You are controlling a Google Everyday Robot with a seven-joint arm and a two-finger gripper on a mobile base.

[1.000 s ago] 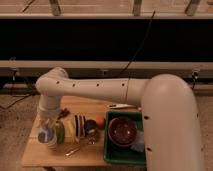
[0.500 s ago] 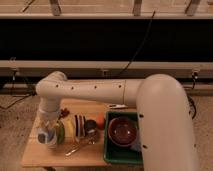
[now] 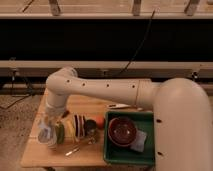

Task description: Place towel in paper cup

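Note:
A pale paper cup (image 3: 46,137) stands at the front left of the wooden table (image 3: 35,156). My gripper (image 3: 50,123) hangs at a slant from the white arm (image 3: 100,90) and sits right over the cup's mouth. Something pale shows at the cup's rim under the gripper. I cannot tell whether it is the towel or part of the cup. The arm reaches in from the right foreground and bends down at the left.
Right of the cup lie a green item (image 3: 60,134), a striped object (image 3: 77,127), a dark can (image 3: 91,128) and an orange (image 3: 100,121). A green bin (image 3: 112,155) holds a dark red bowl (image 3: 122,131) and a bluish cloth (image 3: 139,141). A utensil (image 3: 76,148) lies in front.
The arm's elbow has shifted slightly. The gripper has stayed low over the cup at the table's left. The things on the table have not moved.

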